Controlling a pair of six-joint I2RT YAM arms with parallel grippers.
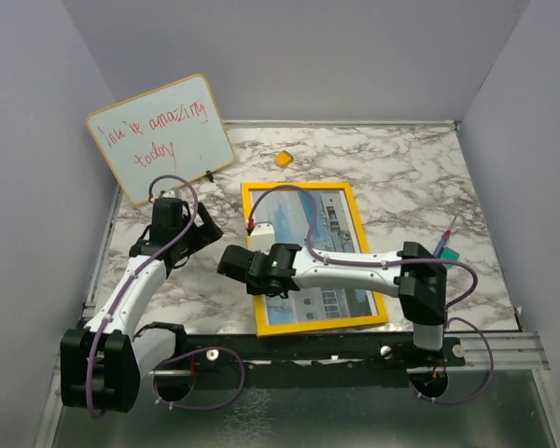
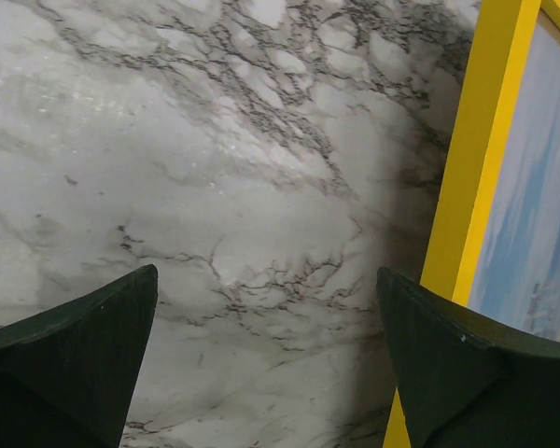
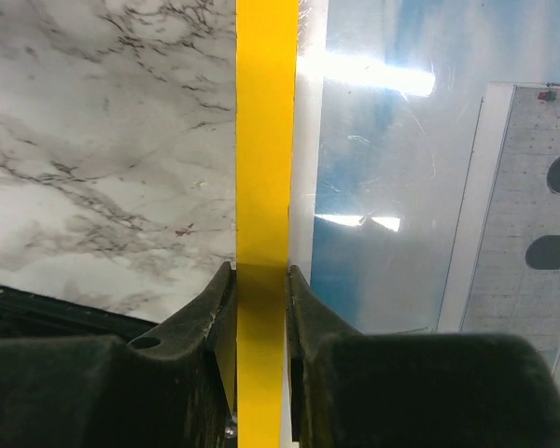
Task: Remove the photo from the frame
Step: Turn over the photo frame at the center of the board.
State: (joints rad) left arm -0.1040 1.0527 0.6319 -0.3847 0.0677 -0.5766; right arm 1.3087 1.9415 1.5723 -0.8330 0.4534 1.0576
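Observation:
The frame point(image 1: 251, 210) with its thin yellow border is face up with its left side held raised off the marble table, the photo point(image 1: 331, 229) of a white building and blue sky inside it. My right gripper point(image 1: 245, 264) is shut on the frame's left yellow edge point(image 3: 261, 168), one finger on each side; the photo point(image 3: 420, 187) shows glossy to the right. My left gripper point(image 1: 189, 229) is open and empty over bare marble just left of the frame; its dark fingers point(image 2: 84, 345) stand wide apart, and the yellow edge point(image 2: 471, 177) runs down the right of the left wrist view.
A wood-edged whiteboard point(image 1: 161, 135) with red handwriting leans at the back left. A small orange piece point(image 1: 283, 159) lies behind the frame. A teal and red object point(image 1: 444, 248) sits at the right. Grey walls enclose the table point(image 1: 401, 177).

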